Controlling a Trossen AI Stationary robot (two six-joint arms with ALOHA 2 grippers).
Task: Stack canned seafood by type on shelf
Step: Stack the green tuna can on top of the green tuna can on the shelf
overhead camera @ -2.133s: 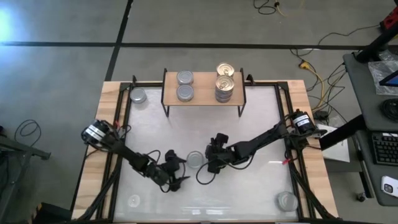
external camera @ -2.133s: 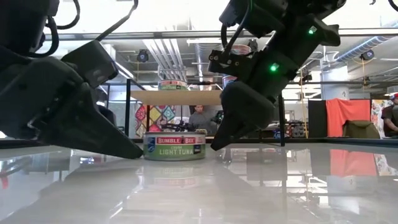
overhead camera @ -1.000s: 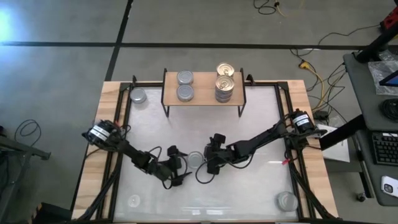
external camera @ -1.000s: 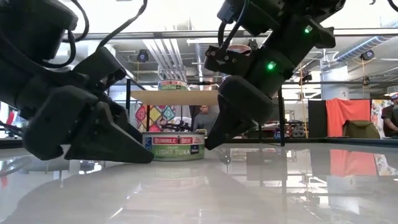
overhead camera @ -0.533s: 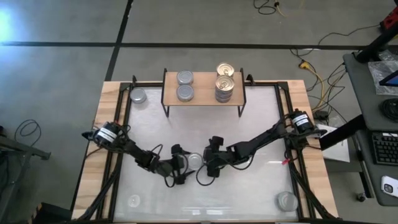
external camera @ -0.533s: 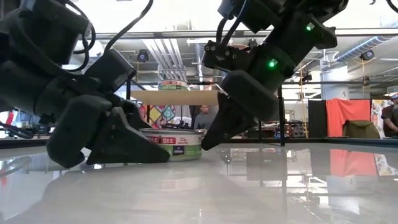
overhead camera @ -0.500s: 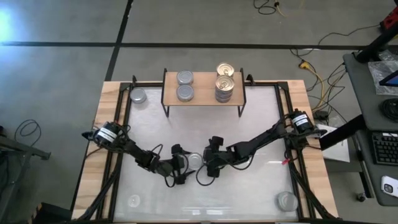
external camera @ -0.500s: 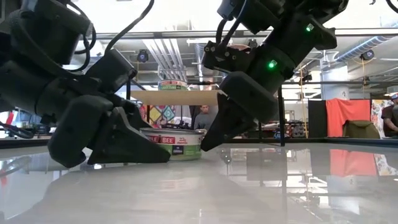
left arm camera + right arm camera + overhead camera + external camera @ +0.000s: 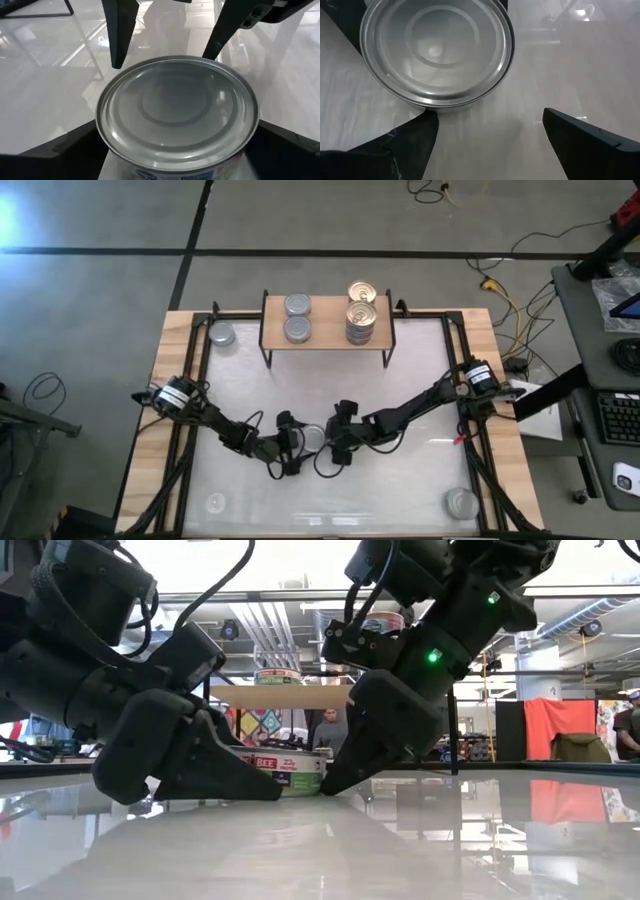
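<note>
A: Tin [image 9: 314,437] to fetch: where?
B: Mid-table, upright, silver lid up, well short of the shelf [image 9: 325,340]. Hemmed in between both grippers.
A: Nearer arm?
B: Left. Left gripper [image 9: 297,446] astride it, fingers [image 9: 62,150] spread wide, one down each side of the wall. Touching or not, impossible to tell. Nothing lifted.
A: And the other?
B: Right gripper [image 9: 337,444] also wide open and empty. Tips just short of the tin, with the tin ahead and off toward one finger rather than between the two.
A: Any axis to mind?
B: None. Round, so probably fine to squeeze across the middle from any side. Likely just a straight close by the left, then up toward the silver pair.
A: Count?
B: Five silver lids from above: two on the shelf, one on the table [image 9: 420,390] just beside its left end, this one, and one near the front right corner. Two gold tops on the shelf, the nearer a stack, depth hard to tell.
</note>
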